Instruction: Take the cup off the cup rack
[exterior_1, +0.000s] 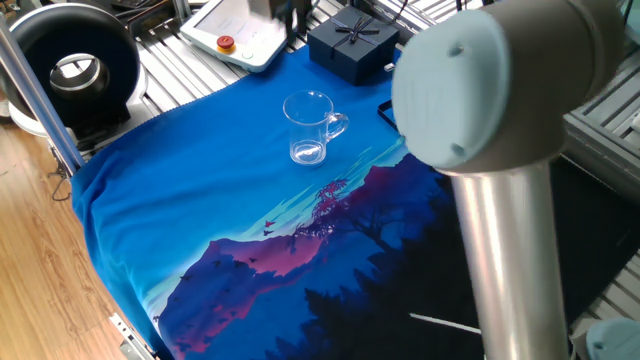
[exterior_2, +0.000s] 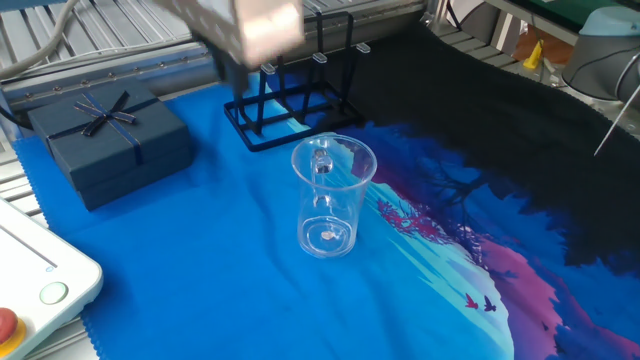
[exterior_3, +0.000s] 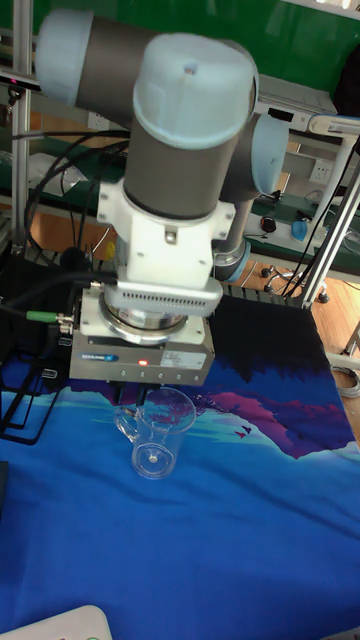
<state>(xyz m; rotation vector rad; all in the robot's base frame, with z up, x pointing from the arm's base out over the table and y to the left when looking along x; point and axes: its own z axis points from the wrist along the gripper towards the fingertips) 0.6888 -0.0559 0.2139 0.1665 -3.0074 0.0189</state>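
The cup (exterior_1: 310, 125), a clear glass mug with a looped handle, stands upright on the blue cloth with nothing touching it. It also shows in the other fixed view (exterior_2: 330, 195) and in the tall view (exterior_3: 155, 430). The cup rack (exterior_2: 290, 100), a black frame of thin bars, stands just behind the cup with bare pegs. My gripper (exterior_2: 240, 70) is a motion-blurred shape up and to the left of the cup, well clear of it, and it sits at the top edge of one fixed view (exterior_1: 287, 15). Its fingers look apart and hold nothing.
A dark navy box with a bow (exterior_2: 105, 140) lies left of the rack. A white pendant with a red button (exterior_1: 235, 30) rests off the cloth's far corner. The arm's large grey joint (exterior_1: 480, 90) blocks the right side. A black ring device (exterior_1: 70, 65) stands at far left.
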